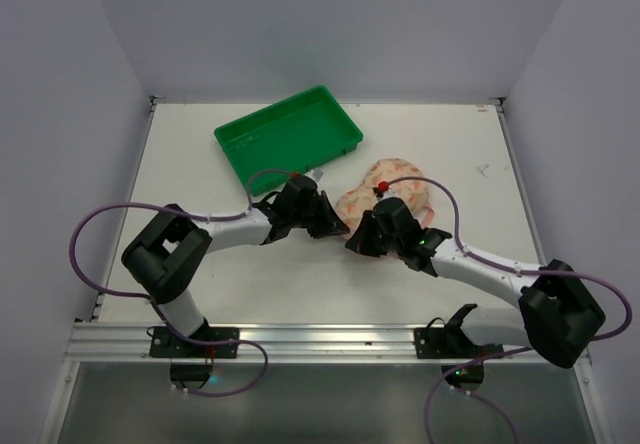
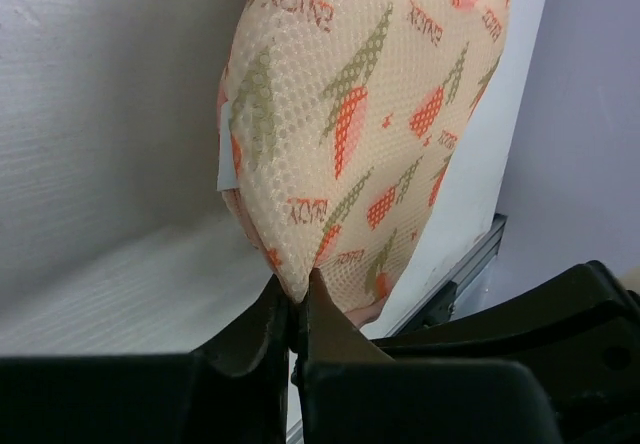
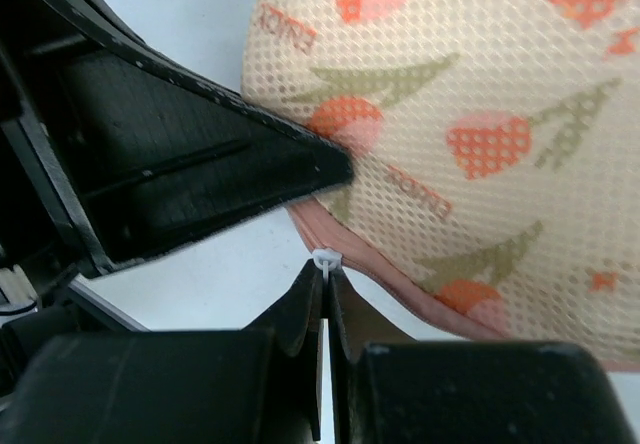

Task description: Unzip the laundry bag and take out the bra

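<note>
A white table sits inside plain pale grey walls. Seen from above, two white and black robot arms reach in from the near edge toward the middle.

The left gripper has its two fingertips pressed together on a pinch of the bag, right at the tip of the bag's near rounded end. The right gripper is also closed, its tips nipping a tiny white tab. The tab stands just beside the pink trim along the bag's edge, and whether it is joined to the trim cannot be made out. The two grippers sit close side by side at this near end. In the right wrist view, the left gripper's black finger lies against the mesh just above the tab.

The bag is cream-peach mesh printed with orange-pink and olive tulip-like shapes and small lettering. It rests near the middle of the table and runs away from the grippers toward the back right. It looks plump, and its edges are together wherever the views show them. In the left wrist view, a small pale label sticks out from its seam.

Behind the bag and to its left, near it, a green tray lies at an angle on the table.
</note>
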Available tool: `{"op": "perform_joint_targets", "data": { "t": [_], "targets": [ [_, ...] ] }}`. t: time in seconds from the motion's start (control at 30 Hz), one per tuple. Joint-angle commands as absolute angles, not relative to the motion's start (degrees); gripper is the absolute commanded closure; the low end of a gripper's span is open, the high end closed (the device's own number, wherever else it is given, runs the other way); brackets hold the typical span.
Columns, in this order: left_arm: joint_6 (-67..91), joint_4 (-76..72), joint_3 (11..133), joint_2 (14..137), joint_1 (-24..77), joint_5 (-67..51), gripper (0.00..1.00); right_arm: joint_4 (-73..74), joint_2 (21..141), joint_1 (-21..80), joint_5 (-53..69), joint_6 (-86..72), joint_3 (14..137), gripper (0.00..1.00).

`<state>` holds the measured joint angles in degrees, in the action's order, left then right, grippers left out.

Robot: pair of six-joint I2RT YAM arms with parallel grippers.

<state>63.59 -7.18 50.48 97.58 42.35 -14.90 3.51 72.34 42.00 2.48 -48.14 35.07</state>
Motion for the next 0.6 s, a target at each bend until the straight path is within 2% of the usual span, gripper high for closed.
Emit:
{"op": "perform_joint_targets", "data": {
  "t": [0.0, 0.13, 0.3, 0.43, 0.53, 0.57],
  "targets": [
    [60.9, -5.8, 51.7, 96.6, 40.3, -12.0, 1.0, 5.3, 67.4, 41.7, 0.1, -47.3, 33.7, 1.0],
    [56.4, -3.4, 50.0, 94.9, 37.9, -14.1, 1.0, 12.3, 60.7, 39.8, -3.5, -48.7, 29.8, 1.0],
    [42.6, 5.4, 53.6, 95.8, 34.6, -18.3, 1.0, 21.3, 50.0, 36.8, -4.1, -49.2, 26.9, 1.0],
    [34.2, 9.2, 58.4, 98.6, 32.1, -19.9, 1.0, 21.5, 49.4, 36.9, -1.4, -46.9, 27.3, 1.0],
    [31.9, 11.7, 64.4, 102.6, 31.3, -19.8, 1.0, 15.1, 53.6, 37.1, 4.1, -45.8, 27.3, 1.0],
    [32.6, 11.6, 65.6, 104.0, 31.2, -20.3, 0.88, 11.3, 55.4, 37.7, 6.0, -45.8, 28.0, 1.0]
  ]
}}
